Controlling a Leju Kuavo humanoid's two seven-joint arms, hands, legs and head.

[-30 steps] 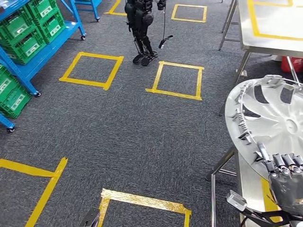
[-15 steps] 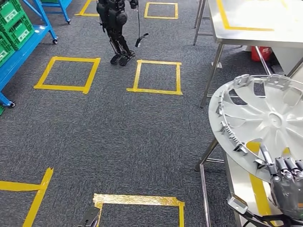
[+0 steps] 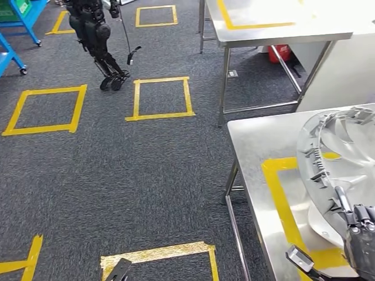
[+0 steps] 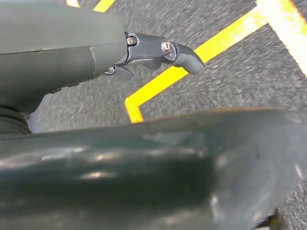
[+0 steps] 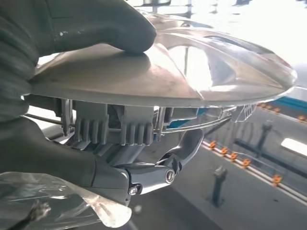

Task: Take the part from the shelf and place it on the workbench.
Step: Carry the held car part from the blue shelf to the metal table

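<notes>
Right hand (image 3: 360,246) grasping hubcap (image 3: 340,158) at its near rim; in the right wrist view, thumb (image 5: 105,24) pressed on the domed silver face, fingers (image 5: 170,163) curled under the clipped back edge of the hubcap (image 5: 188,72). Hubcap held tilted above the bench (image 3: 261,146), over the yellow tape outline (image 3: 276,187) marked on the steel top; contact between hubcap and bench not resolvable. Clear plastic film (image 5: 65,201) seen beside the right hand (image 5: 43,96) in the wrist view.

Left hand (image 4: 108,52) hanging over grey carpet (image 3: 132,175), holding nothing; one dark finger (image 4: 170,50) extended, the others too hidden to judge whether spread or curled. Left of the bench, low: yellow taped square (image 3: 157,254) on the carpet, with a dark fingertip of the left hand (image 3: 117,270) at its edge.

Beyond the bench: second steel table (image 3: 265,26), also taped yellow. Far left of the bench: second dark humanoid (image 3: 95,35) standing beside more taped squares (image 3: 161,96); blue shelf frame (image 3: 17,35) beyond it with green crates (image 3: 11,9).
</notes>
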